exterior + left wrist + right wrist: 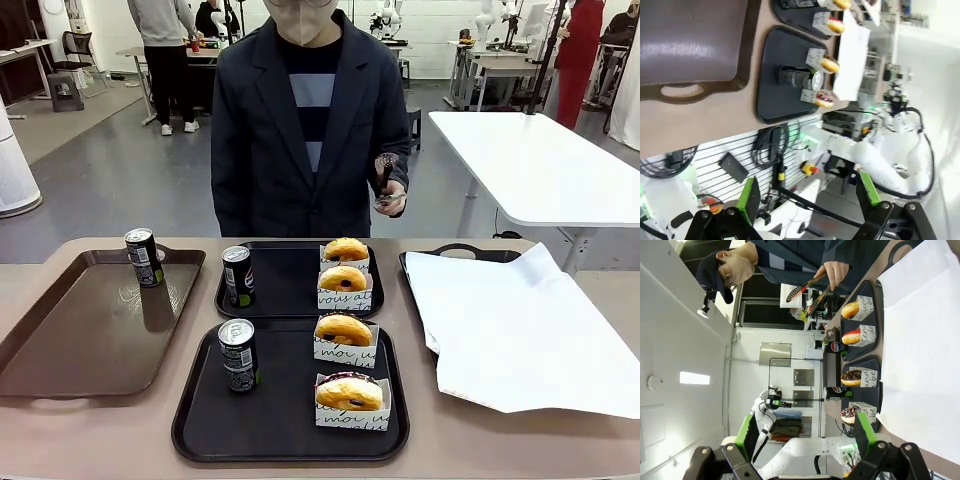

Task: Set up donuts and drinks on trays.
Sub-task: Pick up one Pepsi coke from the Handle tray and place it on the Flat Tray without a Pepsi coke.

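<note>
Two black trays [290, 425] sit mid-tabletop, near and far, each holding two donuts [343, 330] along its right edge and a can [238, 354] at left. A third can [144, 257] stands in the brown tray's [60, 340] far corner. The person's hand [392, 195] grips what look like tongs [384, 170]. Both grippers, left [805, 197] and right [802, 432], hang with jaws wide and empty.

There are three black trays [290, 425] [290, 285]. There are four donuts [349, 393] [343, 329] [343, 279] [346, 249], two on each of two black trays. There are three cans [238, 355] [238, 276] [144, 257]. There is one brown tray [70, 340], one white paper [520, 330] and one pair of tongs [385, 175].
</note>
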Tool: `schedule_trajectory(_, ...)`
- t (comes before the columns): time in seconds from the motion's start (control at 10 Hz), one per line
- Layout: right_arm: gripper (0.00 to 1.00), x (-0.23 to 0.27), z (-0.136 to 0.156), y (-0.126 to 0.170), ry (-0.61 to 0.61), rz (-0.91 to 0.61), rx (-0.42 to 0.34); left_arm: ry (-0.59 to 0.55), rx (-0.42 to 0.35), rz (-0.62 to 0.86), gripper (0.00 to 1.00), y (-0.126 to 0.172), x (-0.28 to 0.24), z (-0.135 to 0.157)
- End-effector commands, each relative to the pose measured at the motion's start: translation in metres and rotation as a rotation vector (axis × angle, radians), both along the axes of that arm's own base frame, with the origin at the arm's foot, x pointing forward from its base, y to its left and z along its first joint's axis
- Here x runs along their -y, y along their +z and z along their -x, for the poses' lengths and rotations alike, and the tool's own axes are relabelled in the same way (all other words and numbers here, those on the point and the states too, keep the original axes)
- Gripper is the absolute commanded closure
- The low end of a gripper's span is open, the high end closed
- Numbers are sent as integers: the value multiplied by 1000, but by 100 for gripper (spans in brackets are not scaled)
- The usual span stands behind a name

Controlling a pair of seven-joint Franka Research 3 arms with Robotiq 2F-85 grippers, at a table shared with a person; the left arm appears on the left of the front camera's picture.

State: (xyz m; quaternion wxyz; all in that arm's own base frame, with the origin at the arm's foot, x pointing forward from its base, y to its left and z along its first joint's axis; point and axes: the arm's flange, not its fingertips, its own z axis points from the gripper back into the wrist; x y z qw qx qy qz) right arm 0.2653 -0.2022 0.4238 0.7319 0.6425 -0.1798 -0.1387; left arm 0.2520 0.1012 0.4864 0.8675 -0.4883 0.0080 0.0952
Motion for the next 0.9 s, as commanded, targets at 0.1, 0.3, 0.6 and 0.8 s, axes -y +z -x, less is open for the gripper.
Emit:
schedule_trajectory(0.1, 0, 0, -2, 0, -5, -13, 30, 4, 57, 247, 0, -41, -41, -11)
schedule_trajectory(0.3, 0, 0, -2, 0, -5, -13, 30, 38, 63, 286, 0, -61, -58, -9)
schedule_trajectory(0.6, 0, 0, -2, 0, -5, -13, 30, 48, 45, 256, 0, -69, -56, -6)
schedule_trajectory(0.8, 0, 0, -2, 0, -5, -13, 30, 48, 45, 256, 0, -69, -56, -6)
